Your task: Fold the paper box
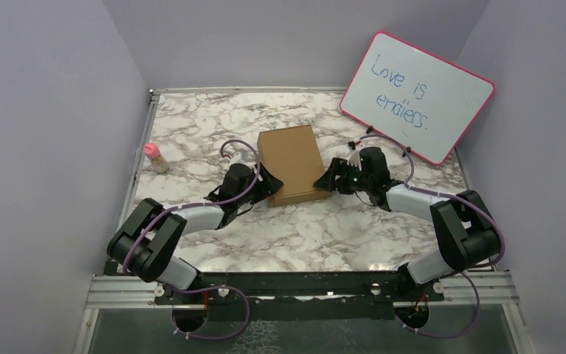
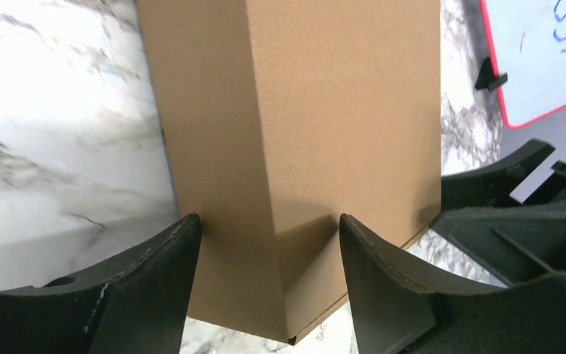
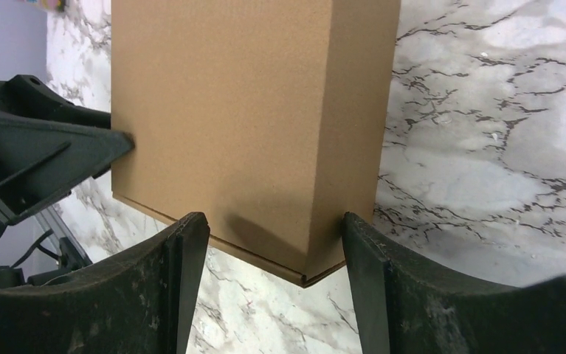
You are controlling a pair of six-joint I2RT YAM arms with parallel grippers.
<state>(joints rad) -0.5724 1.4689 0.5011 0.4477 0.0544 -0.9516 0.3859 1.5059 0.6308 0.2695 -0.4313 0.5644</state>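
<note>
The paper box [image 1: 288, 158] lies closed and flat on the middle of the marble table, plain brown cardboard. My left gripper [image 1: 265, 186] is at its near left corner. In the left wrist view the jaws stand wide apart astride that corner of the box [image 2: 302, 110], the gripper [image 2: 266, 221] open, its fingertips by the cardboard. My right gripper [image 1: 329, 181] is at the near right corner. It [image 3: 271, 217] is open too, with the corner of the box [image 3: 250, 110] between its fingers and the right fingertip [image 3: 350, 225] against the side wall.
A pink-framed whiteboard [image 1: 417, 94] with blue writing leans at the back right. A small pink-capped bottle [image 1: 154, 157] stands by the table's left edge. Purple walls close in three sides, and a metal rail [image 1: 302, 284] runs along the near edge.
</note>
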